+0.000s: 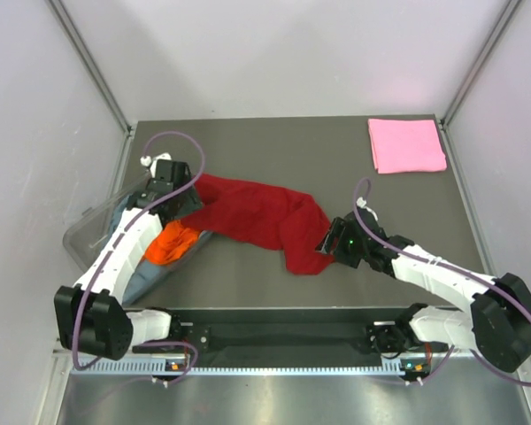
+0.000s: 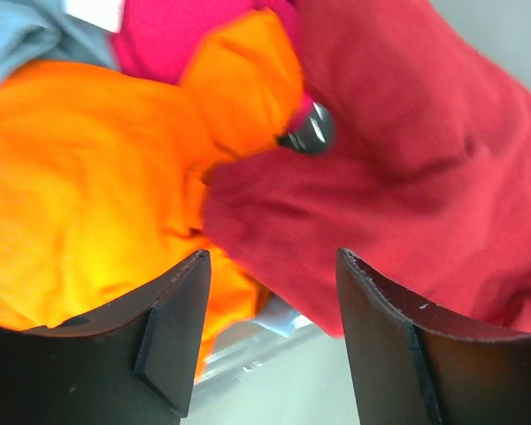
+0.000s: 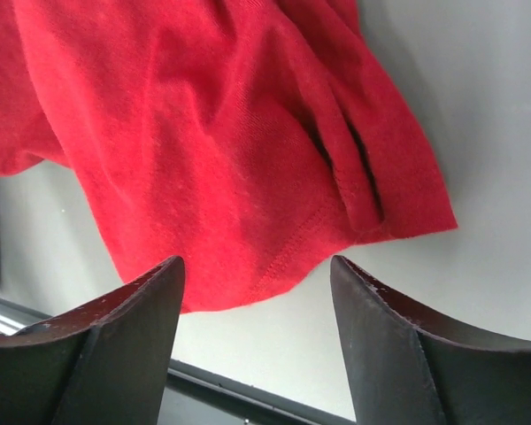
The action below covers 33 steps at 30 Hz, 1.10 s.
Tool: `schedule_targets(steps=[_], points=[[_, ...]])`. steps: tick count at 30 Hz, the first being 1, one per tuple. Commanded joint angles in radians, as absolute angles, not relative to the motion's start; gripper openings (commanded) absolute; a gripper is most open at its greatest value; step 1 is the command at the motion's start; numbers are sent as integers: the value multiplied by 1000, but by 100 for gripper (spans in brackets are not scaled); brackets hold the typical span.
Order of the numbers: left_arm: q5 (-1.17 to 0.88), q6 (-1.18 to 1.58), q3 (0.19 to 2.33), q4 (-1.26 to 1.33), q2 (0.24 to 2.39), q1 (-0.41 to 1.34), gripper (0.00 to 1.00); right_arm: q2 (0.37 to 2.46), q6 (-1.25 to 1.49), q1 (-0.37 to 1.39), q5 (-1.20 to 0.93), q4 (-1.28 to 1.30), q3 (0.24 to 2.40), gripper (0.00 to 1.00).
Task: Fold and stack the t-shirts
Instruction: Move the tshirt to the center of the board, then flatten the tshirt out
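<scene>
The dark red t-shirt [image 1: 257, 217] lies crumpled across the bench [image 1: 274, 142], one end meeting the orange t-shirt [image 1: 171, 243] by the clear tub [image 1: 84, 232]. The left jaws stand released over that end. The right jaws, also apart, hover at the opposite hem, grasping nothing. A folded pink t-shirt [image 1: 407, 146] sits in the far right corner.
</scene>
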State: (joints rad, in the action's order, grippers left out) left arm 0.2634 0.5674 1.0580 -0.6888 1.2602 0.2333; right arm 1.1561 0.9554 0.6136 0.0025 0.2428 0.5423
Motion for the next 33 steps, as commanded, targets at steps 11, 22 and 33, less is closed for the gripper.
schedule_targets(steps=[11,22,33], points=[[152,603,947,-591,1267,103,59,1224,954,629,-60,109,548,64],[152,623,900,-502,1313,92,55,1209,994,629,-40,66,500,64],[78,606,945,-483,1321,92,0,1265,1008,630,-5,-50,448,61]])
